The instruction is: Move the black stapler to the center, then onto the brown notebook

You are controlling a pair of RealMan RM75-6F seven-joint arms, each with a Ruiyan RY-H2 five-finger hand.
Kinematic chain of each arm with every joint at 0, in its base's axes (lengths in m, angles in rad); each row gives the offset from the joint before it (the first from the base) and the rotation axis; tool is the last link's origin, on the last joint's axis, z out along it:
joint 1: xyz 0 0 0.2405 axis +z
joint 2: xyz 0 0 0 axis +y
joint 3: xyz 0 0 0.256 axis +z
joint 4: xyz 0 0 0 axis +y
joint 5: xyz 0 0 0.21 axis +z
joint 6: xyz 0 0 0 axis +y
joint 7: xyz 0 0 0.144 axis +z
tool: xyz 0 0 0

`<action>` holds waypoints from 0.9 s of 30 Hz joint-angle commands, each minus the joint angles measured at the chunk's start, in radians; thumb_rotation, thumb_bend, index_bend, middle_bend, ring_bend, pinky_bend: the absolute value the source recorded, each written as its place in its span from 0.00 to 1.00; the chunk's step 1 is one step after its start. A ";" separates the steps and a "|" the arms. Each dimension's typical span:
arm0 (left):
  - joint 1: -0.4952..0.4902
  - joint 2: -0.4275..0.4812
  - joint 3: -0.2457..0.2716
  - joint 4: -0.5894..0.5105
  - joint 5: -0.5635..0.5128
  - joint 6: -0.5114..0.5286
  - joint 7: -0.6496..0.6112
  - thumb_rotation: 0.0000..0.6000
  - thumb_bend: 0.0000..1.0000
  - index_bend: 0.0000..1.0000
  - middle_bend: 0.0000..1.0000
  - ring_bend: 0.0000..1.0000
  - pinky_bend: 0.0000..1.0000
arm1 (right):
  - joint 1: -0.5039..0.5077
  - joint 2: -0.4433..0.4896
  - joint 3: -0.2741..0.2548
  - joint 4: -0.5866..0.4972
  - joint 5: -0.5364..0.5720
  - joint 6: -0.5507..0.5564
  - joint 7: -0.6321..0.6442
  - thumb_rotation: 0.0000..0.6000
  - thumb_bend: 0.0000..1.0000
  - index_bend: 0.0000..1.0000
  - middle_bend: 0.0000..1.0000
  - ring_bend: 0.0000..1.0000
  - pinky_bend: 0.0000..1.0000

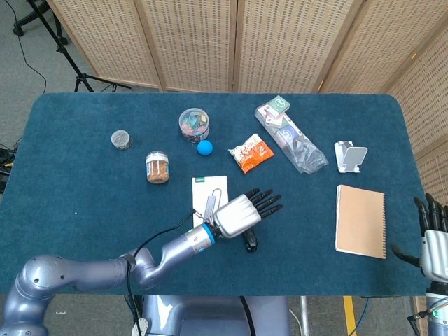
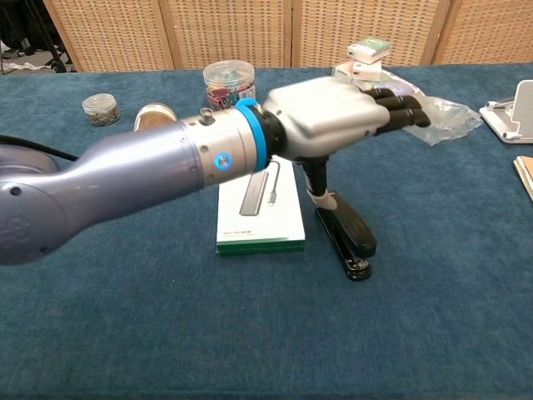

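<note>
left hand [image 2: 333, 121]: silver shell, black fingers stretched out flat and apart, holding nothing; thumb points down, tip at or just above the stapler's rear, contact unclear. Hovers over the desk middle, just right of the box.
black stapler [image 2: 346, 237]: lies flat on the blue felt desk [image 2: 433, 333], near the middle, just right of the white-and-green flat box [image 2: 260, 218], not touching it. In the head view it sits partly under the left hand [image 1: 238, 215], only its near end showing [image 1: 250, 241].
right hand [image 1: 434, 245]: at the desk's near right edge, black fingers upright and apart, empty; only partly in frame.
brown spiral notebook [image 1: 360, 220]: flat on the right side, well apart from the stapler; nothing on it.
mid row: small glass jar with brown contents [image 1: 157, 168] on the left, blue ball [image 1: 204, 148], orange snack packet [image 1: 250, 154], white phone stand [image 1: 348, 155] beyond the notebook.
far row: small round tin of grey bits [image 1: 121, 139], clear tub of coloured clips [image 1: 193, 123], clear plastic bag of small boxes [image 1: 290, 136].
behind desk: woven folding screen [image 1: 231, 42].
</note>
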 commanded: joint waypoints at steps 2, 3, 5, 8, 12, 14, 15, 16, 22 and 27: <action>0.117 0.201 0.009 -0.183 -0.050 0.094 0.021 1.00 0.00 0.00 0.00 0.00 0.11 | 0.004 0.000 -0.006 0.004 -0.002 -0.014 -0.002 1.00 0.10 0.02 0.00 0.00 0.00; 0.149 0.253 0.016 -0.225 -0.062 0.117 0.018 1.00 0.00 0.00 0.00 0.00 0.10 | 0.009 0.000 -0.009 0.007 -0.006 -0.023 0.001 1.00 0.10 0.02 0.00 0.00 0.00; 0.200 0.331 0.030 -0.282 -0.072 0.159 0.001 1.00 0.00 0.00 0.00 0.00 0.08 | 0.016 0.001 -0.013 0.015 -0.019 -0.033 0.009 1.00 0.10 0.02 0.00 0.00 0.00; 0.289 0.449 0.063 -0.354 -0.079 0.229 -0.049 1.00 0.00 0.00 0.00 0.00 0.08 | 0.054 0.020 -0.037 0.042 -0.086 -0.079 0.039 1.00 0.10 0.02 0.00 0.00 0.00; 0.414 0.575 0.118 -0.413 -0.097 0.321 -0.121 1.00 0.00 0.00 0.00 0.00 0.04 | 0.128 0.059 -0.061 0.065 -0.190 -0.149 0.066 1.00 0.10 0.02 0.00 0.00 0.00; 0.464 0.609 0.142 -0.428 -0.097 0.361 -0.158 1.00 0.00 0.00 0.00 0.00 0.01 | 0.166 0.073 -0.064 0.068 -0.234 -0.174 0.059 1.00 0.08 0.02 0.00 0.00 0.00; 0.491 0.622 0.154 -0.431 -0.093 0.383 -0.182 1.00 0.00 0.00 0.00 0.00 0.01 | 0.188 0.080 -0.067 0.068 -0.259 -0.189 0.064 1.00 0.07 0.02 0.00 0.00 0.00; 0.523 0.634 0.169 -0.431 -0.097 0.408 -0.208 1.00 0.00 0.00 0.00 0.00 0.00 | 0.212 0.085 -0.073 0.069 -0.290 -0.204 0.075 1.00 0.05 0.02 0.00 0.00 0.00; 0.684 0.673 0.238 -0.439 -0.125 0.518 -0.313 1.00 0.00 0.00 0.00 0.00 0.00 | 0.387 0.062 -0.136 0.198 -0.555 -0.256 0.195 1.00 0.11 0.05 0.00 0.00 0.00; 0.748 0.695 0.268 -0.428 -0.104 0.551 -0.358 1.00 0.00 0.00 0.00 0.00 0.00 | 0.541 -0.012 -0.199 0.355 -0.761 -0.248 0.277 1.00 0.17 0.11 0.00 0.00 0.00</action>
